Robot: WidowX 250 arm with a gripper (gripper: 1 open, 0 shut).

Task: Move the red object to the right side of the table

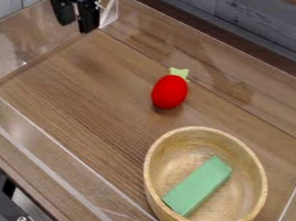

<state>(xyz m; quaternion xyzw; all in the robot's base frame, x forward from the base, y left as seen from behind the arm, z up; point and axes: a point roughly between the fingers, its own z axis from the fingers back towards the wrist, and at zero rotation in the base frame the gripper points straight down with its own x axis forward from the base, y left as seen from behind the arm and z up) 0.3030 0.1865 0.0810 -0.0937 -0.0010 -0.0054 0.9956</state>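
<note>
The red object [170,91] is a small glossy strawberry-like toy with a pale green leafy tip, lying near the middle of the brown wood-grain table [85,95]. My black gripper [77,17] hangs over the far left corner, well away from the toy, up and to its left. Its two fingers stand apart with nothing between them, so it is open.
A round light wooden bowl [166,185] sits at the near right and holds a green rectangular block [199,186]. Low clear acrylic walls [14,128] edge the tabletop on all sides.
</note>
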